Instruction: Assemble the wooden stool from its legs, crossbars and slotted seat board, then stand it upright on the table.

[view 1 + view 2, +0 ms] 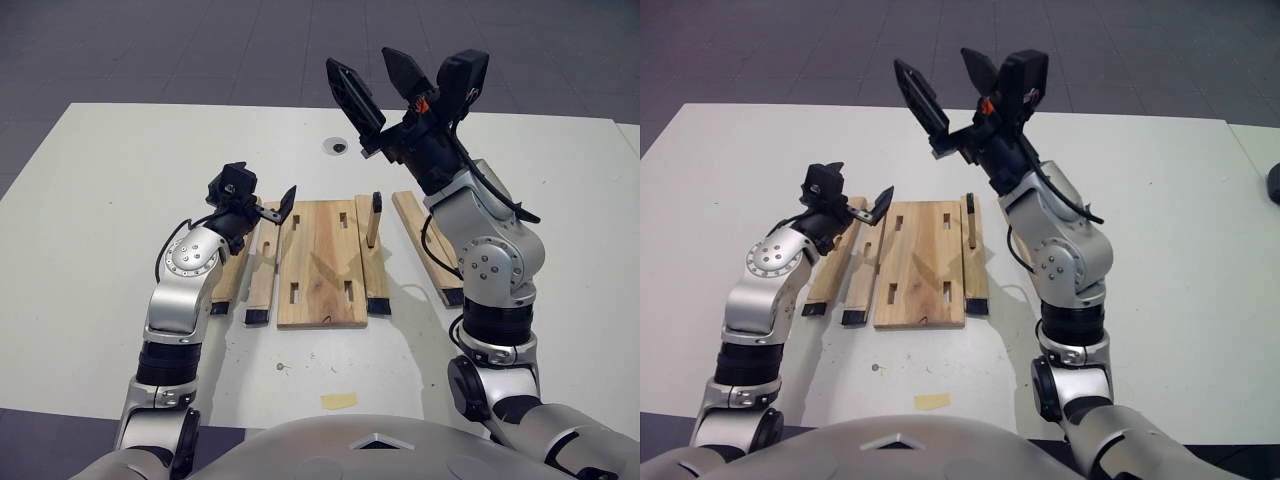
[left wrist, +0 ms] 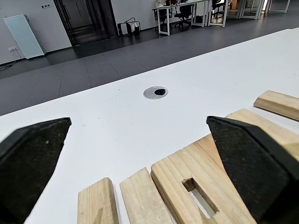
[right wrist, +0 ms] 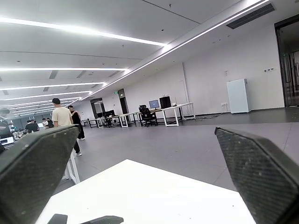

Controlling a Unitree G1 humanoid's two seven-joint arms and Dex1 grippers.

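Wide open and empty: left hand low by the seat board, right hand aloft.

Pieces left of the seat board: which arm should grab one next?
Left, likely. The left tool, open, hovers low over the wooden pieces beside the seat board; the right tool, also open, is raised high.

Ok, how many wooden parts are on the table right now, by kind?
Flat light-wood seat board with rectangular slots: 1
Long light-wood bars with a black end: 4
Short wooden stick with a dark tip: 1
Total: 6
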